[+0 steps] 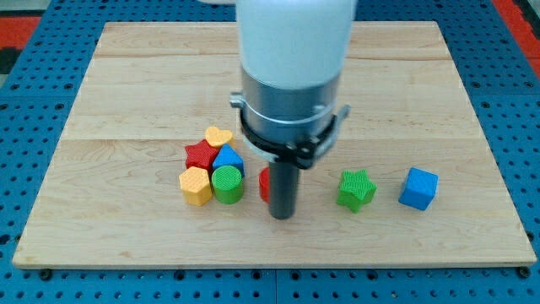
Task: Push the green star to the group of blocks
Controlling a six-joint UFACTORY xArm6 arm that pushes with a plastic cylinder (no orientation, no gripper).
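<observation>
The green star (356, 188) lies on the wooden board (126, 84) right of centre, near the view's bottom. The group sits to its left: a yellow heart (218, 136), a red star (200, 155), a blue block (229, 158), a yellow hexagon (196, 186) and a green cylinder (227, 183). My tip (282, 216) stands between the group and the green star, about 90 px left of the star and apart from it. A red block (264, 183) is mostly hidden behind the rod, touching its left side.
A blue cube (418, 187) lies right of the green star, a short gap apart. The arm's white and grey body (291, 76) covers the middle of the board. A blue pegboard (515, 127) surrounds the board.
</observation>
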